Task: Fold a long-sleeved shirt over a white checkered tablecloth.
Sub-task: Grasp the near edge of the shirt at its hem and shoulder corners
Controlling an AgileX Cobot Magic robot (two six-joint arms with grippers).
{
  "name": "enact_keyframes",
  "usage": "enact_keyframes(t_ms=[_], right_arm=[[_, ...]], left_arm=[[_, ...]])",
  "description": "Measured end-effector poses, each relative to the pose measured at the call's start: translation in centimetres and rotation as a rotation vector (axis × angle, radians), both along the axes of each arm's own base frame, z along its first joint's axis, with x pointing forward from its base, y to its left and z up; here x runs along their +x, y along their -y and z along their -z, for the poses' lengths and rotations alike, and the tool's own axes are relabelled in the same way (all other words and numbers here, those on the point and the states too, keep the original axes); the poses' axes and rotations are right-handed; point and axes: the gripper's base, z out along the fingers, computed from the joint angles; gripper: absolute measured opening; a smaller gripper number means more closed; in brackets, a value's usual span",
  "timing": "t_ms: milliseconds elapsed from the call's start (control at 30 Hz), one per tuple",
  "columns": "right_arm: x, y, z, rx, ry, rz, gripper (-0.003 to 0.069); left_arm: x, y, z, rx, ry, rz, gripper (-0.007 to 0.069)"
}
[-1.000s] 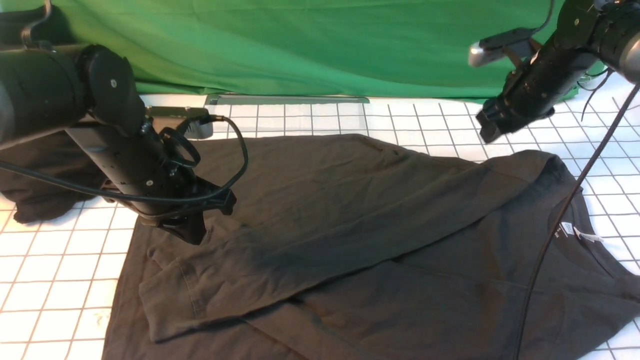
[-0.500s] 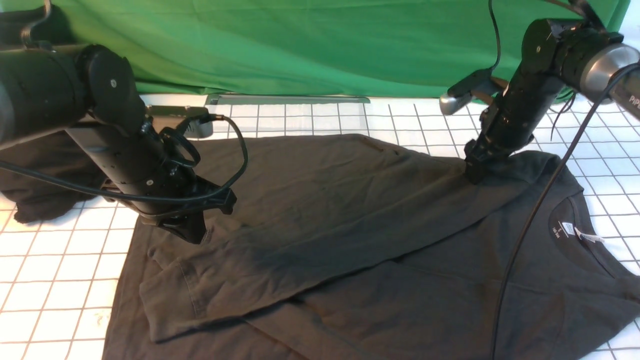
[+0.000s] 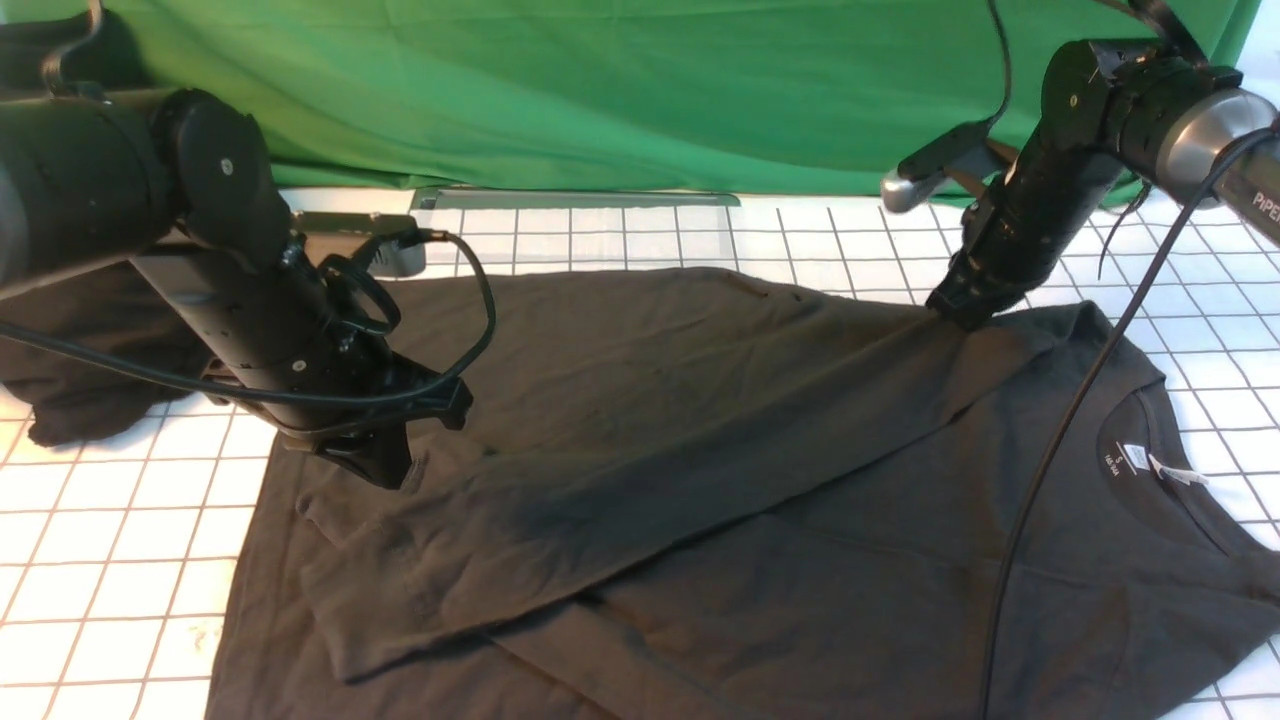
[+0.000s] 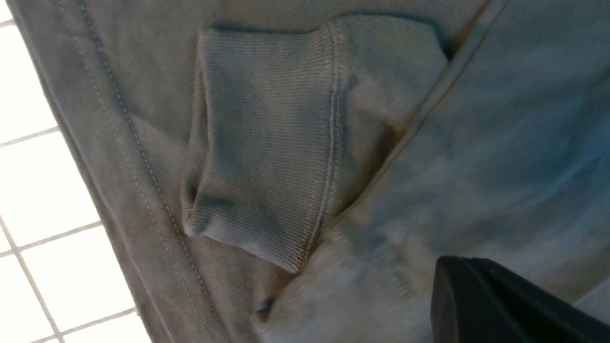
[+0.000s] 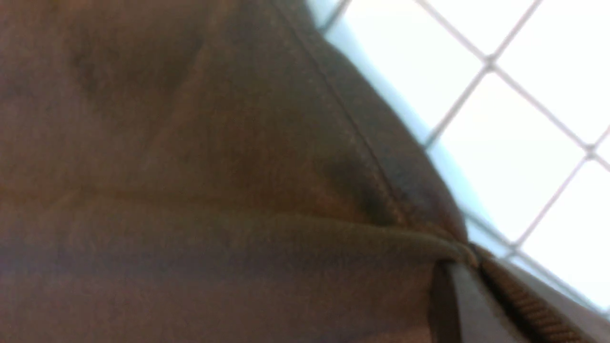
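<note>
The left arm (image 3: 200, 270) is a matte black tube with a round, screw-centred joint cap (image 3: 225, 165), looped black cables (image 3: 489, 300) and a black left pincer (image 3: 385, 465); the right arm (image 3: 1040, 200) adds a white-lettered silver collar (image 3: 1205, 125).

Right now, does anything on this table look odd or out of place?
Yes: a shapeless dark cloth heap lies on the white checkered tablecloth, far left of the long-sleeved shirt. A faint yellowish smudge marks the tablecloth beside the shirt's left edge.
</note>
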Motion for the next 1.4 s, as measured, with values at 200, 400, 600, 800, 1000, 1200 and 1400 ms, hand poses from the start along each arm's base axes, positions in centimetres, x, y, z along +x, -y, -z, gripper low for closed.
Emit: enact_keyframes(t_ms=[200,400,600,800,1000,1200,1400], right_arm=[[0.7,0.3,-0.4,0.004,0.077,0.040,0.0069],[1.1,0.8,-0.6,0.023,0.106,0.108,0.0317],[-0.3,1.1,-3.3,0.018,-0.017,0.201,0.0362],[-3.8,1.6,-12.3,0.073,0.106,0.238,0.0040],[-9.8,2.3,-17.1,0.104,0.127,0.242,0.0008],[-16.1,2.5,-15.9,0.147,0.026,0.221,0.0008],[-20.1,2.2,-14.0,0.231,-0.014,0.168,0.0011]], left_arm=[[0.0,0.0,0.0,0.000,0.000,0.000,-0.0003],[0.0,0.0,0.0,0.001,-0.002,0.001,-0.0003],[-1.4,-0.7,-1.1,0.058,-0.059,0.030,-0.0003],[-5.3,-1.7,-3.7,0.063,-0.138,-0.055,-0.0003],[-10.3,-3.0,-2.4,0.082,-0.226,-0.160,-0.0003],[-14.6,-4.2,1.3,0.134,-0.364,-0.238,0.0031],[-16.9,-4.7,5.3,0.142,-0.393,-0.259,0.0237]])
